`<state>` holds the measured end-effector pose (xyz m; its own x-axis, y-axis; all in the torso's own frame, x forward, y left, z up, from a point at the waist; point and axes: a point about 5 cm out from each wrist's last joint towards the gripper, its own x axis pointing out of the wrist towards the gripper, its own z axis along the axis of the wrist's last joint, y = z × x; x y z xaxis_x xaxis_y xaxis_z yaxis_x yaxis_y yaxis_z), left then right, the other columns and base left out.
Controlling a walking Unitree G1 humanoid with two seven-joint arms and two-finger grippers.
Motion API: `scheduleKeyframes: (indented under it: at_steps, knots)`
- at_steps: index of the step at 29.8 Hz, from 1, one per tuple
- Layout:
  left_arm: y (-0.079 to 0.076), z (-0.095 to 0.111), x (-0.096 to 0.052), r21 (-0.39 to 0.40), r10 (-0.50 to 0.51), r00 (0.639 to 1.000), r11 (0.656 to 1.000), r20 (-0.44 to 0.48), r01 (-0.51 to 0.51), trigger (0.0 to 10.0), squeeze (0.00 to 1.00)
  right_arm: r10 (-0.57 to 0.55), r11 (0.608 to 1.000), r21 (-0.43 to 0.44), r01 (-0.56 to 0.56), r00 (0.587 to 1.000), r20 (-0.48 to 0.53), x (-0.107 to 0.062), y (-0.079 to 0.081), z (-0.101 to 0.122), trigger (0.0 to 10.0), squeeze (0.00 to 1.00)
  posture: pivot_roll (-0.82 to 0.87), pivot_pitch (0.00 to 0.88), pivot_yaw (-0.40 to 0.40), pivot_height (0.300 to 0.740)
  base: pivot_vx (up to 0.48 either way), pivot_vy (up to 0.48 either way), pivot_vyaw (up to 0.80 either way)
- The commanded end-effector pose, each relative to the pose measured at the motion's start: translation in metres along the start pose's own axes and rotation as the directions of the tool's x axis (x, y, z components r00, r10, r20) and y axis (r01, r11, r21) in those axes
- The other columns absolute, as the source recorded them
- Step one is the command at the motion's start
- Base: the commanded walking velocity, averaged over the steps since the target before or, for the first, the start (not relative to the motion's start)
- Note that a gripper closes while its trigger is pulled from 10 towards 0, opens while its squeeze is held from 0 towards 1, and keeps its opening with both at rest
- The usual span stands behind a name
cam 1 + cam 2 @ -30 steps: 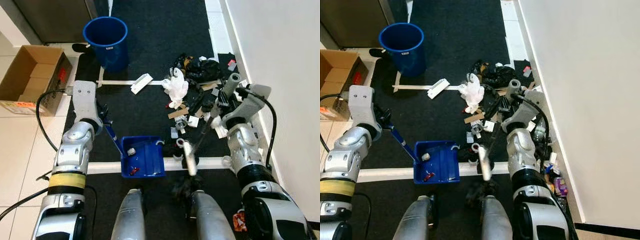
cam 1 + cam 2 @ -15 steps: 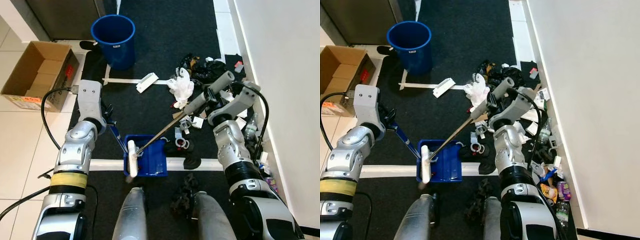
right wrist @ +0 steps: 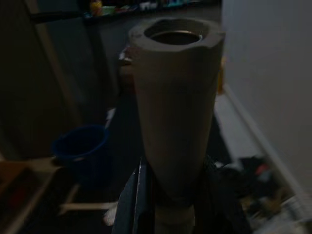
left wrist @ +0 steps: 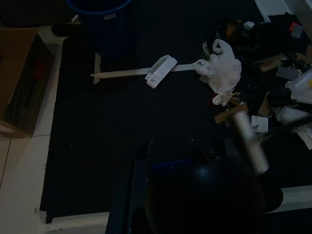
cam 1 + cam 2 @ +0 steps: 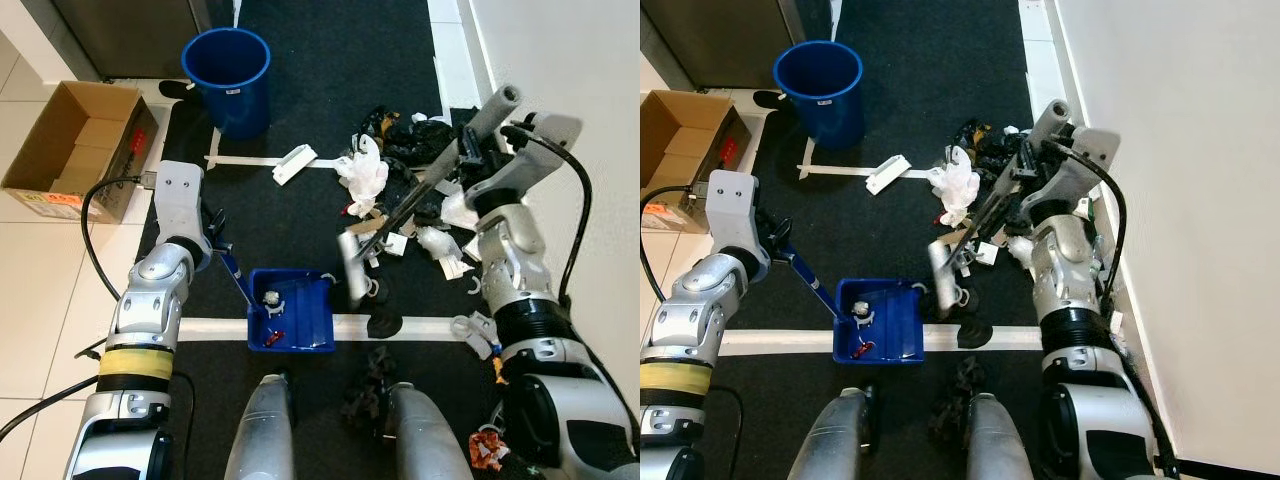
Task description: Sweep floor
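A blue dustpan (image 5: 308,312) rests on the dark carpet in front of my legs, with a white scrap and a red scrap in it. My left gripper (image 5: 213,243) is shut on its blue handle. My right gripper (image 5: 468,152) is shut on the broom handle (image 5: 425,188), whose grey end (image 3: 171,107) sticks up past the fingers. The grey broom head (image 5: 352,272) hangs at the near edge of the trash pile (image 5: 415,195), just right of the dustpan. A white plastic bag (image 5: 362,172) lies on the pile's left side.
A blue bucket (image 5: 227,75) stands at the back, with a cardboard box (image 5: 75,150) to its left on the tiles. The white wall (image 5: 590,120) runs close along my right. White tape lines (image 5: 250,161) cross the carpet. A black scrap (image 5: 383,323) lies on the near line.
The broom head swung from over the dustpan back right to the trash pile's edge, and my right arm moved toward the wall. The dustpan and left arm stayed put.
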<state>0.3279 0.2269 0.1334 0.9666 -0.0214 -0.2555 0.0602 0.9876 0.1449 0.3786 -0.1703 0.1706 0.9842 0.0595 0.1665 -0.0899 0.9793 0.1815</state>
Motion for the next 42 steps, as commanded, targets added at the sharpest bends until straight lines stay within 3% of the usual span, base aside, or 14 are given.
scheduleKeyframes:
  at_steps: [1,4,10,12,15,17,19,25,29,35,42]
  knots:
    - [0.001,-0.015,-0.003,0.020,-0.003,0.998,1.000,-0.065,0.004,10.0,0.00,0.006,0.998,-0.067,-0.006,1.000,-0.009,-0.003,0.003,-0.008,10.0,0.00,0.02,0.232,-0.015,0.740,0.000,0.000,0.00]
    - [0.000,-0.014,-0.003,0.020,-0.006,0.998,1.000,-0.064,0.007,10.0,0.00,0.037,0.984,-0.170,-0.048,0.997,-0.071,-0.008,0.013,-0.028,10.0,0.00,0.03,0.233,-0.014,0.740,0.000,0.000,0.00]
    - [0.000,-0.014,-0.004,0.021,-0.004,0.998,1.000,-0.064,0.005,10.0,0.00,0.075,0.973,-0.201,-0.112,0.980,-0.186,-0.018,0.030,-0.058,10.0,0.00,0.04,0.235,-0.017,0.740,0.000,0.000,0.00]
    - [0.001,-0.015,-0.005,0.020,0.000,0.998,1.000,-0.066,0.002,10.0,0.00,0.094,0.991,-0.073,-0.114,0.969,-0.230,-0.022,0.038,-0.070,10.0,0.00,0.04,0.235,-0.019,0.740,0.000,0.000,0.00]
    - [0.001,-0.015,-0.006,0.019,0.000,0.998,1.000,-0.066,0.001,10.0,0.00,0.101,0.993,-0.038,-0.113,0.966,-0.238,-0.023,0.040,-0.072,10.0,0.00,0.04,0.235,-0.019,0.740,0.000,0.000,0.00]
    - [0.000,-0.015,-0.006,0.018,0.001,0.998,1.000,-0.066,0.000,10.0,0.00,0.114,0.993,0.069,-0.101,0.965,-0.236,-0.023,0.043,-0.074,10.0,0.00,0.04,0.235,-0.022,0.740,0.000,0.000,0.00]
    - [0.000,-0.015,-0.006,0.017,0.002,0.998,1.000,-0.066,0.000,10.0,0.00,0.115,0.991,0.099,-0.095,0.967,-0.228,-0.022,0.043,-0.073,10.0,0.00,0.04,0.235,-0.022,0.740,0.000,0.000,0.00]
    - [0.000,-0.016,-0.007,0.016,0.000,0.998,1.000,-0.069,0.002,10.0,0.00,0.176,0.944,0.300,-0.135,0.978,-0.114,-0.011,0.046,-0.048,10.0,0.00,0.04,0.235,-0.020,0.740,0.000,0.000,0.00]
    - [-0.002,-0.016,-0.005,0.015,-0.006,0.998,1.000,-0.068,0.007,10.0,0.00,0.240,0.913,0.356,-0.200,0.968,-0.072,-0.009,0.055,-0.039,10.0,0.00,0.03,0.234,-0.019,0.740,0.000,0.000,0.00]
    - [-0.003,-0.014,-0.004,0.015,-0.010,0.998,1.000,-0.063,0.011,10.0,0.00,0.344,0.877,0.364,-0.315,0.939,-0.016,-0.012,0.073,-0.026,10.0,0.00,0.03,0.231,-0.020,0.740,0.000,0.000,0.00]
    - [-0.001,-0.014,-0.005,0.016,-0.001,0.998,1.000,-0.061,0.002,10.0,0.00,0.243,0.938,0.247,-0.242,0.970,0.027,-0.001,0.042,-0.003,10.0,0.00,0.03,0.224,-0.022,0.740,0.000,0.000,0.00]
